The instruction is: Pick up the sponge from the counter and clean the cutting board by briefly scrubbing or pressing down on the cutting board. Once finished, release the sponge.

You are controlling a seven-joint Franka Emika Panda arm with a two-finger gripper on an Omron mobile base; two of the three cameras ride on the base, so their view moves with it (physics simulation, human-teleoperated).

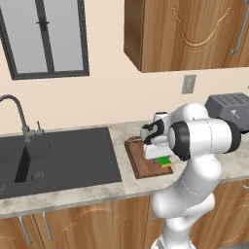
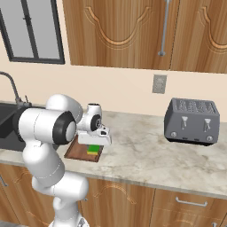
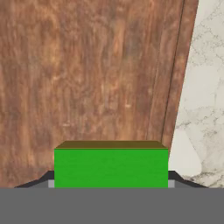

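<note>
Sponge sits clamped between the gripper fingers, low over the cutting board near its counter-side rim. Likely light and squashy, it seems best held across its short sides.

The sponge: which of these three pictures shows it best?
The hand view: the sponge looms large and green between the fingers, over the cutting board. In the left and right base views it is a small green patch under the hand.
</note>
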